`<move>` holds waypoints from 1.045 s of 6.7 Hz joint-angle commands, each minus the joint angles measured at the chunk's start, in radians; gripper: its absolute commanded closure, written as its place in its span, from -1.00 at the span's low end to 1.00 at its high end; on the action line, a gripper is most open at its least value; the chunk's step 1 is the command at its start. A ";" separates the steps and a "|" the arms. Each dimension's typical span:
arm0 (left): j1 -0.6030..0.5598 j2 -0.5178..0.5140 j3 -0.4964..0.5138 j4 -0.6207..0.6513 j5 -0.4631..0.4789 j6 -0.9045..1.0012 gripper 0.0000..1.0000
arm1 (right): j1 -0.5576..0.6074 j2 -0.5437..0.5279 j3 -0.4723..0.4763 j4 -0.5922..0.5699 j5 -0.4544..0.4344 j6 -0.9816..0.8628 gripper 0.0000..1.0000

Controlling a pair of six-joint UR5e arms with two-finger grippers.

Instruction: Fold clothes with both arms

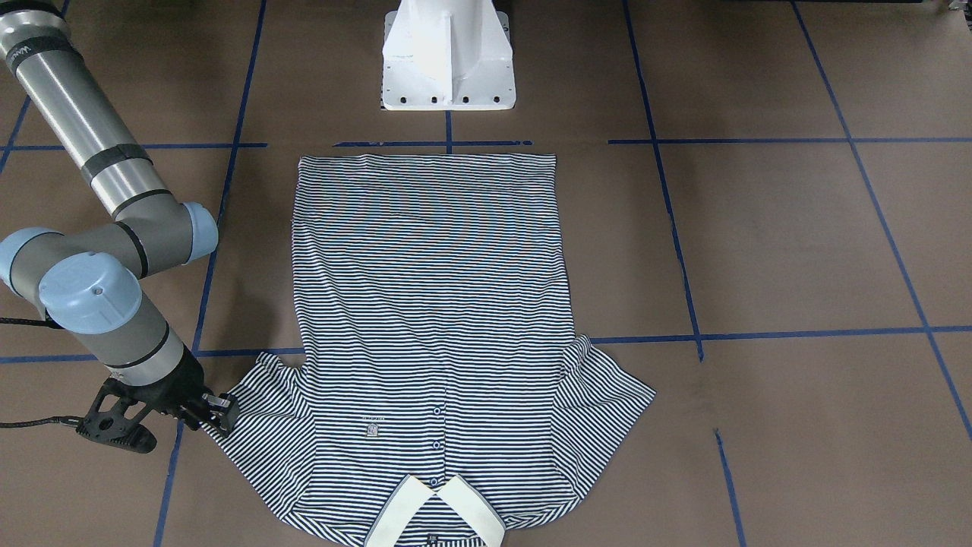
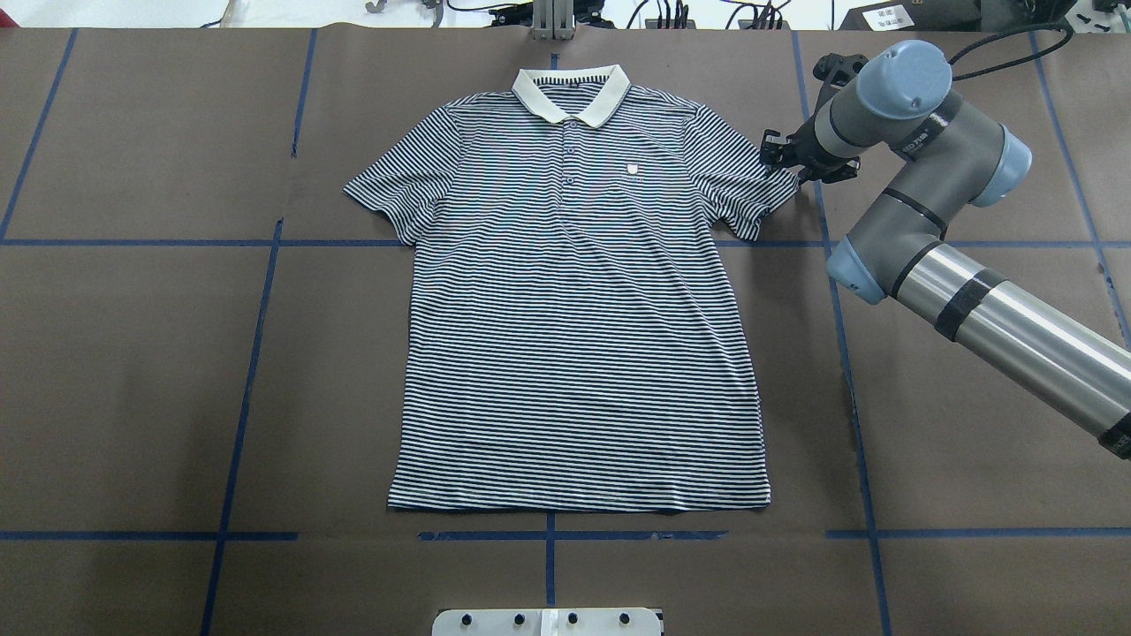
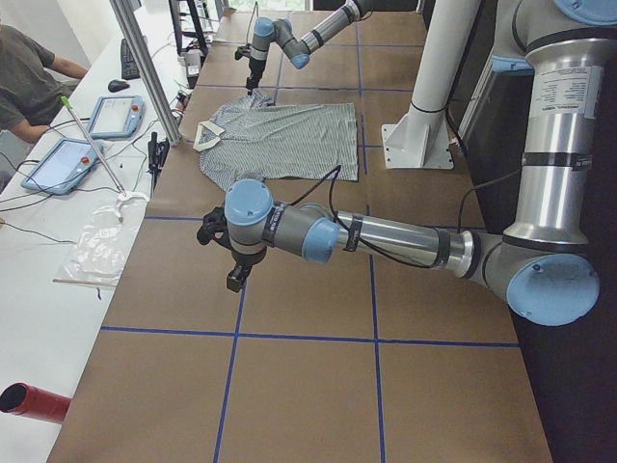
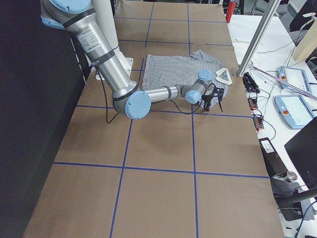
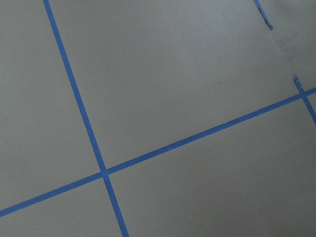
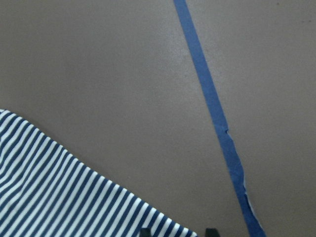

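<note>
The striped polo shirt (image 2: 574,309) lies flat and front up on the brown table, its cream collar (image 2: 570,88) on the far side from the robot's base. My right gripper (image 2: 781,159) is low at the tip of the sleeve (image 2: 751,190) on the overhead view's right. In the right wrist view its fingertips (image 6: 145,231) stand apart, open, with the sleeve's striped edge (image 6: 59,192) reaching between them. My left gripper (image 3: 235,276) shows only in the exterior left view, hanging over bare table well short of the shirt (image 3: 280,135); whether it is open or shut I cannot tell.
The white pedestal base (image 1: 448,68) stands by the shirt's hem. Blue tape lines (image 5: 103,173) grid the brown table. Beyond the far edge are an aluminium post (image 3: 145,58), tablets (image 3: 63,164), a plastic bag (image 3: 101,246) and a seated person (image 3: 24,77).
</note>
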 commanded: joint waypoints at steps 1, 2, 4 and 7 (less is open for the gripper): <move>-0.001 -0.002 -0.002 0.000 -0.003 0.000 -1.00 | 0.000 -0.019 0.035 0.002 0.004 -0.003 1.00; -0.001 0.000 -0.002 0.000 -0.028 -0.002 -1.00 | 0.000 -0.014 0.067 -0.015 0.007 -0.001 1.00; -0.001 0.000 -0.008 0.000 -0.029 -0.003 -1.00 | -0.017 0.015 0.101 -0.032 0.001 0.008 1.00; -0.001 0.000 -0.020 0.002 -0.029 -0.003 -1.00 | -0.126 0.299 -0.083 -0.181 -0.170 0.127 1.00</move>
